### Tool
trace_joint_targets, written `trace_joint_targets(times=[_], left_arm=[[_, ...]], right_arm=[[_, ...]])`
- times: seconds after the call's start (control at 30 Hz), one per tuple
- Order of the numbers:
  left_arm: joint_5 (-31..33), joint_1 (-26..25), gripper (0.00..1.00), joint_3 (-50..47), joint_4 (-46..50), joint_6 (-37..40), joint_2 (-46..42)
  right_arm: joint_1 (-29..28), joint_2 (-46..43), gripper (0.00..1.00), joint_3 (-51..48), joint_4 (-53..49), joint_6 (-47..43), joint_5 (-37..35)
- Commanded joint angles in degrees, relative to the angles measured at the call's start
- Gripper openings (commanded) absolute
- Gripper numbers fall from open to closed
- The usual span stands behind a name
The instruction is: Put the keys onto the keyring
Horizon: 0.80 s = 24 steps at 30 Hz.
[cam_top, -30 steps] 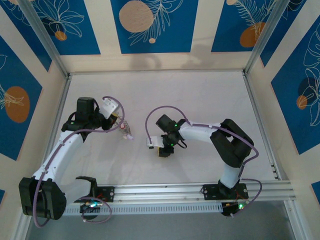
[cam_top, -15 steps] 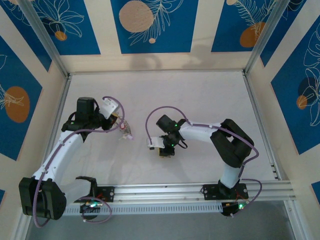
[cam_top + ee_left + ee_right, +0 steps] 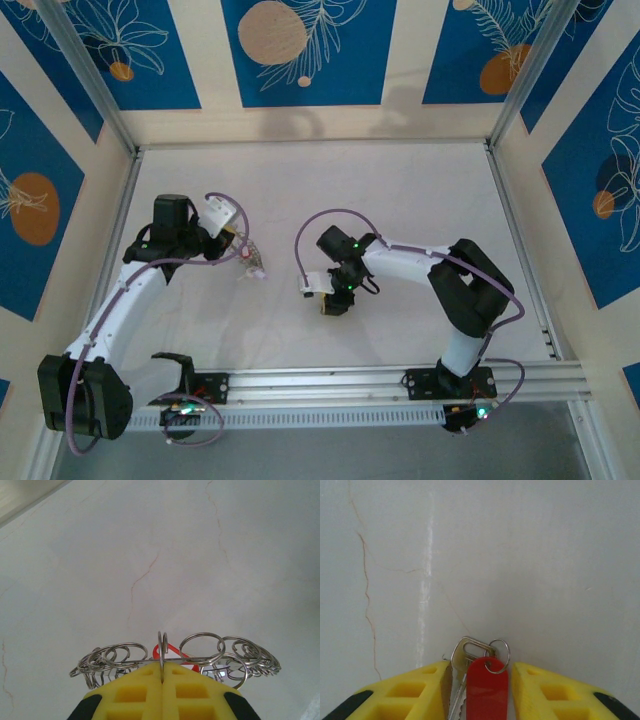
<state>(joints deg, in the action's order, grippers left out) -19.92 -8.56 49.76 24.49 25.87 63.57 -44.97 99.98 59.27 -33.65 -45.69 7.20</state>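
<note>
My left gripper is shut on the keyring, a thin wire ring held edge-on and hung with several small silvery split rings and a red piece behind. In the top view the left gripper holds the keyring just above the table's left half. My right gripper points down at the table with its yellow fingers apart. Between them lies a silver key joined by a small split ring to a red tag. A gap shows right of the tag. In the top view the right gripper is mid-table.
The white tabletop has faint cracks. Patterned blue walls and metal posts enclose it on three sides. An aluminium rail with both arm bases runs along the near edge.
My right arm has shifted slightly to the right over the key. The left arm and keyring have not moved.
</note>
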Motion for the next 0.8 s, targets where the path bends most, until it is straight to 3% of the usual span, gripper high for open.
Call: trace_joint_targets(times=[0.0, 0.4, 0.77], left_arm=[[-0.9, -0.4, 0.00, 0.3, -1.2, 0.3, 0.0], [-1.0, -0.4, 0.00, 0.5, -1.0, 0.2, -0.1], [-0.7, -0.4, 0.00, 0.5, -0.8, 0.3, -0.2]], right_arm=[[0.1, 1.0, 0.38, 1.6, -2.3, -0.7, 0.4], [0.3, 3.2, 0.41, 2.5, -3.0, 1.2, 0.0], [0.3, 2.8, 0.22, 2.4, -2.3, 1.2, 1.3]])
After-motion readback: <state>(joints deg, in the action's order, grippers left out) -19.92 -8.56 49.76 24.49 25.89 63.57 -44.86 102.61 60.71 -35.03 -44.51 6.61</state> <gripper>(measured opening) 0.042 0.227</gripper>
